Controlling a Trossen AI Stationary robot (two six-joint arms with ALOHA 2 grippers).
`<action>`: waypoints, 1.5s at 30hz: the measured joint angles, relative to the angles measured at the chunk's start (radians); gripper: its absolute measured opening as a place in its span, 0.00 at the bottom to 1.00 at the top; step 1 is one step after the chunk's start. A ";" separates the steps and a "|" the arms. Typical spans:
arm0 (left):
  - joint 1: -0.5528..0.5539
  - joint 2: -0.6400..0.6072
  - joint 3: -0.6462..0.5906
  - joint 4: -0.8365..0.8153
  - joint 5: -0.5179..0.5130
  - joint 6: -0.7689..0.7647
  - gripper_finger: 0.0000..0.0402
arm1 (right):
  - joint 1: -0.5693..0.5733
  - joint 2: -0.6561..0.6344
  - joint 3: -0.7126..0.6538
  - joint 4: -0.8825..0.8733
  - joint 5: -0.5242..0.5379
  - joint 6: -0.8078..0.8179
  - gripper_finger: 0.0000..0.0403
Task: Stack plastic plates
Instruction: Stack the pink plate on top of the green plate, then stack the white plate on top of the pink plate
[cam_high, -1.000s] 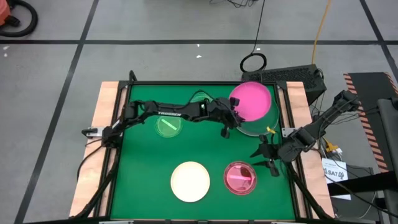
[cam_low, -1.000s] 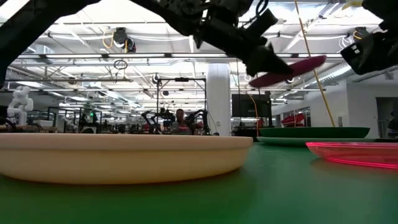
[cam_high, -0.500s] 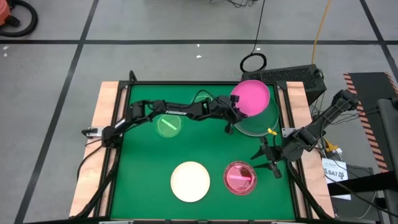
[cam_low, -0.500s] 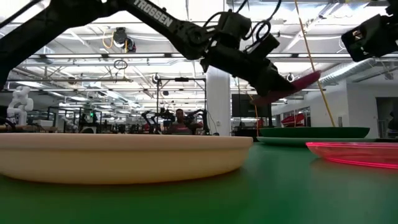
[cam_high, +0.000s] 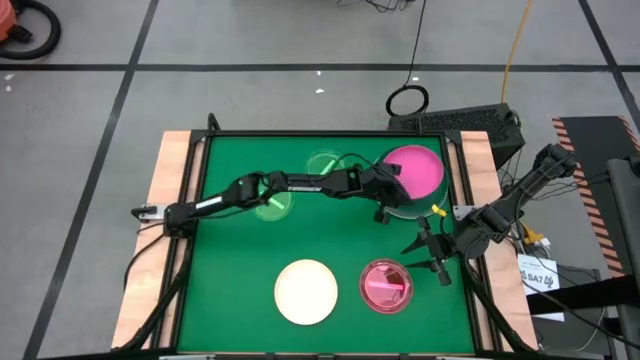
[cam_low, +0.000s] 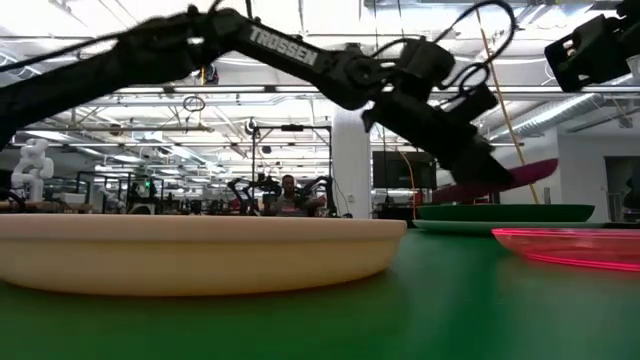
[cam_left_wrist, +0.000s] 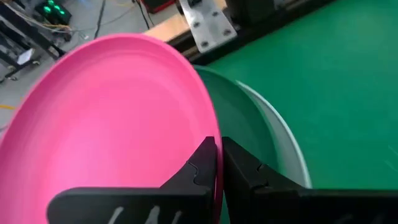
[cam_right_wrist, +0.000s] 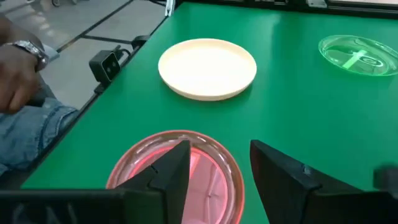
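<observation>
1 magenta plate (cam_high: 415, 170) is pinched by its near rim in the left gripper (cam_left_wrist: 217, 163), tilted just above the dark green plate (cam_low: 505, 213), overlapping it. The right gripper (cam_right_wrist: 214, 163) waits with fingers apart beside the small pink plate (cam_high: 384, 285).

A green mat (cam_high: 230, 255) covers the table, with pale wooden edges (cam_high: 165, 200) showing along its sides. On the grey floor beyond lie black tape lines (cam_high: 300, 68), a coiled black cable (cam_high: 408, 100) and a yellow cord (cam_high: 518, 40). A person's hand with a wristwatch (cam_right_wrist: 28, 56) rests on a denim-clad knee beside the table. A white column (cam_low: 352, 160) stands in the hall behind.
</observation>
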 joint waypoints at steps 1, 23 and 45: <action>0.000 0.011 0.008 -0.001 -0.003 -0.004 0.04 | 0.000 0.000 0.000 -0.002 0.000 0.000 0.40; 0.004 0.001 -0.007 -0.081 -0.001 -0.119 0.11 | 0.000 -0.002 0.000 -0.020 0.000 -0.019 0.40; -0.007 -0.081 0.008 -0.298 -0.001 -0.222 0.26 | 0.000 -0.001 0.000 -0.017 0.000 -0.024 0.40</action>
